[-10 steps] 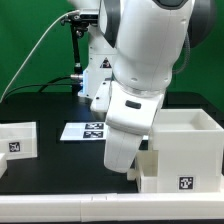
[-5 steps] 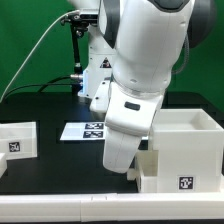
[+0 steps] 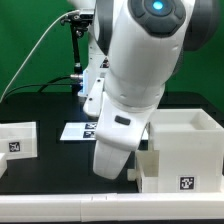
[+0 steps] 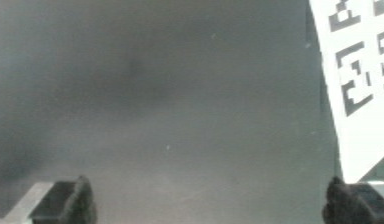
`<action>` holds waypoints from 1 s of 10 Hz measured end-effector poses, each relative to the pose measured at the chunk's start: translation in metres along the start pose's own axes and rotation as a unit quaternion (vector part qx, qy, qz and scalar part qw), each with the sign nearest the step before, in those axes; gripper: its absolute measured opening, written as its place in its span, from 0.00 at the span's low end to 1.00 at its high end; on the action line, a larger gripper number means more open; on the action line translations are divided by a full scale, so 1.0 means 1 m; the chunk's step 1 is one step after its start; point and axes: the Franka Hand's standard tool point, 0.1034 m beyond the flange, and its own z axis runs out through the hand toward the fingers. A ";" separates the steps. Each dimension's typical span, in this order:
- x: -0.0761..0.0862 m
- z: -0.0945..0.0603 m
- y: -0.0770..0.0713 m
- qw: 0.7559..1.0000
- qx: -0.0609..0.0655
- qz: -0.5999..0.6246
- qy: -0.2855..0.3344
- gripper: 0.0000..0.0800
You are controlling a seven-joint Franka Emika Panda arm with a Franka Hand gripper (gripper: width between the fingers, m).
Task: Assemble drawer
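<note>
Shows the gripper (image 4: 210,200) hanging low over bare black table (image 3: 50,172), jaws spread wide and holding nothing. Places the drawer (image 3: 17,139) well apart from the jaws, at the exterior view's left edge, tagged front toward the camera, with the tall white casing (image 3: 186,150) just beside the arm on the opposite side. Calls, probably, for a sideways reach toward the drawer.

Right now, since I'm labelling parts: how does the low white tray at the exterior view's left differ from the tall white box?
The drawer is low and small; the cube casing stands much taller and wider. The drawer lies clear of the arm, cut by the frame's edge; the cube casing sits beside the arm. Both are white, open-topped, tagged in front.
</note>
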 end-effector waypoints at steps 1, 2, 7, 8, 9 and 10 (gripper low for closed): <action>-0.003 0.001 0.002 1.000 0.015 0.003 -0.004 0.81; -0.003 0.001 0.003 1.000 0.015 0.010 -0.004 0.81; -0.003 0.001 0.003 0.995 0.015 0.098 -0.005 0.81; -0.003 0.001 0.003 0.992 0.015 0.129 -0.006 0.81; -0.003 0.001 0.003 0.988 0.015 0.151 -0.006 0.81; -0.003 0.001 0.003 0.985 0.015 0.172 -0.006 0.81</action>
